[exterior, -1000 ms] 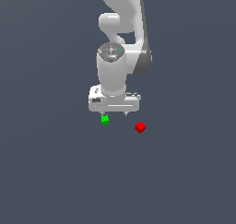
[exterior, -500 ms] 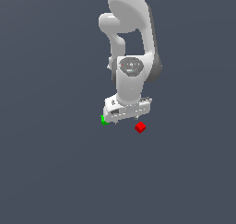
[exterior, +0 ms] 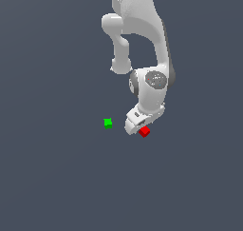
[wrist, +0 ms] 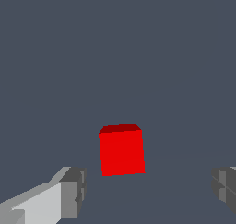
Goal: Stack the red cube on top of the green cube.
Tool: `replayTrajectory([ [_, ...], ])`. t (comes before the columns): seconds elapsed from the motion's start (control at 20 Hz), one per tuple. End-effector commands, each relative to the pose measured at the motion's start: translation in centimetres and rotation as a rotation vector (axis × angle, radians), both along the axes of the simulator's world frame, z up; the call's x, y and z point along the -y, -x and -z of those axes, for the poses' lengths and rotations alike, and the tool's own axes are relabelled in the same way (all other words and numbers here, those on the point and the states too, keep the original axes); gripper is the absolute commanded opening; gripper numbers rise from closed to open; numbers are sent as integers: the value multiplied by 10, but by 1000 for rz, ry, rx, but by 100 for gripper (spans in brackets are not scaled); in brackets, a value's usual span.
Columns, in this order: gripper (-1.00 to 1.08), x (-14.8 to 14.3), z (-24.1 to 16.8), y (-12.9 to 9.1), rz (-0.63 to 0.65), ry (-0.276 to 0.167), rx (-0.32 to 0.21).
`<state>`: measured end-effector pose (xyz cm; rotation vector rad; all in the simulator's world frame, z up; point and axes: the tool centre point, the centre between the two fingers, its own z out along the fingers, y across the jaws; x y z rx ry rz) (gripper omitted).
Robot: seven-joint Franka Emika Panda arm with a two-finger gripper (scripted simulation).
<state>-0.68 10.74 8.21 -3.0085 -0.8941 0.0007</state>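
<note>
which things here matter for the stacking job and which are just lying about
Part of the job:
- red cube, lying between the open fingers
- green cube, off to the exterior view's left, apart from the arm
- gripper

Just lying about:
- nothing else shows on the grey floor

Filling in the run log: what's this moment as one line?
phase: approach | gripper: open, astride red cube, not gripping | green cube: apart, bare

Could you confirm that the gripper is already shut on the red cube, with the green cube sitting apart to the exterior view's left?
Not quite: the gripper is open, not shut on the red cube. The wrist view shows its fingers spread wide, with clear gaps either side of the cube. The rest holds: the green cube sits apart to the exterior view's left.
</note>
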Motion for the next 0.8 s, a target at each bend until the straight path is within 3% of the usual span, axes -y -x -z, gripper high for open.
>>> replayTrajectory([
  [0.0,100,-9,7,3,-48,1,1],
  [0.75,100,-15,38,7,-79,2,1],
])
